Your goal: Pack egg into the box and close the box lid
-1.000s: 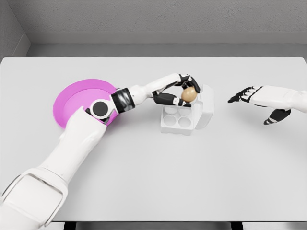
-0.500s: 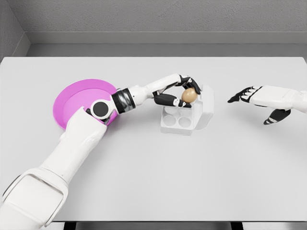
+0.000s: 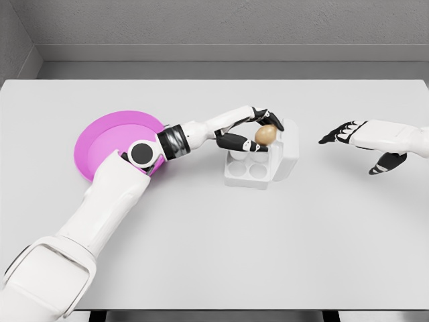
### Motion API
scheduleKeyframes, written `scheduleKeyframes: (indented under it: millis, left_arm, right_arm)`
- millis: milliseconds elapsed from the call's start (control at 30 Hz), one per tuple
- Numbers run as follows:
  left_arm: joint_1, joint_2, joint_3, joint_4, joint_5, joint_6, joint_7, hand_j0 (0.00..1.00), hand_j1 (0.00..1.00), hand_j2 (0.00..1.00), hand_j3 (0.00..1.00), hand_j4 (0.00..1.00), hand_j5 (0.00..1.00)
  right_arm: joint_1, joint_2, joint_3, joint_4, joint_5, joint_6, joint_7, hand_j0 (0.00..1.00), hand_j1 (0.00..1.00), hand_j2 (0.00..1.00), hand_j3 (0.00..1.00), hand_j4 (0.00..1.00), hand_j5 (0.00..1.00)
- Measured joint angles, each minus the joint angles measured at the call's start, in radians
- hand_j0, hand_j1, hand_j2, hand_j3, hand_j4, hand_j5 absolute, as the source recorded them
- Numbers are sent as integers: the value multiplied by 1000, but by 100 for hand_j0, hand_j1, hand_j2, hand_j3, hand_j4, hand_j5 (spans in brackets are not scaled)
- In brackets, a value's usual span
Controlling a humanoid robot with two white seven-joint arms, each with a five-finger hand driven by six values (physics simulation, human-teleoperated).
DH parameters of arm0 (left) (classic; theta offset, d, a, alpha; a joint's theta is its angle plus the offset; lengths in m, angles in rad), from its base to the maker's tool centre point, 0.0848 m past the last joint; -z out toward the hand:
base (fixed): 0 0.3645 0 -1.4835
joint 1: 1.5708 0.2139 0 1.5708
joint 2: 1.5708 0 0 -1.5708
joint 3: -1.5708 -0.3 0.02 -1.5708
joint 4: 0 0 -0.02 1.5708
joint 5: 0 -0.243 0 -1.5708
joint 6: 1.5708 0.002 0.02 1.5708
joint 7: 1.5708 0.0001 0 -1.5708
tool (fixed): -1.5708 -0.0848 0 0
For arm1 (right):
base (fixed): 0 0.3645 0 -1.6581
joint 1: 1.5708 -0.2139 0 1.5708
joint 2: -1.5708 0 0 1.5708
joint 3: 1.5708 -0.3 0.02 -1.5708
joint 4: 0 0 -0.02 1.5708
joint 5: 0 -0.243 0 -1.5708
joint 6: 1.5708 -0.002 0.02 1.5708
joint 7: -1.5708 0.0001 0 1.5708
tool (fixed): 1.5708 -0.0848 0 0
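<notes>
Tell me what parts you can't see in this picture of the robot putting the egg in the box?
- Head view: whether the egg already sits in a cup of the box; the left hand hides its underside.
- Head view: the pink plate, partly hidden by the left arm.
- Head view: the right hand shows, but its arm is cut off by the picture's right edge.

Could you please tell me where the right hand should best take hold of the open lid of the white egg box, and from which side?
Probably the white box lid's free upper edge, approached from the right, where the open right hand hovers: the lid stands upright on the box's right side.
</notes>
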Motion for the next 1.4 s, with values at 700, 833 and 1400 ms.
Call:
scheduleKeyframes:
  millis: [700, 833, 1400]
  left_arm:
    - [0, 34, 9, -42, 28, 0, 0, 65, 65, 65, 65, 65, 65]
    - [-2, 123, 4, -138, 115, 0, 0, 64, 64, 64, 64, 64, 64]
    - [121, 775, -13, -587, 160, -1, 0, 100, 100, 100, 100, 100, 100]
  right_arm:
    - [-5, 0, -1, 2, 0, 0, 0, 100, 100, 100, 100, 100, 100]
    - [-3, 1, -5, 2, 0, 0, 0, 100, 100, 100, 100, 100, 100]
    - [6, 58, 29, -30, 0, 0, 0, 100, 100, 100, 100, 100, 100]
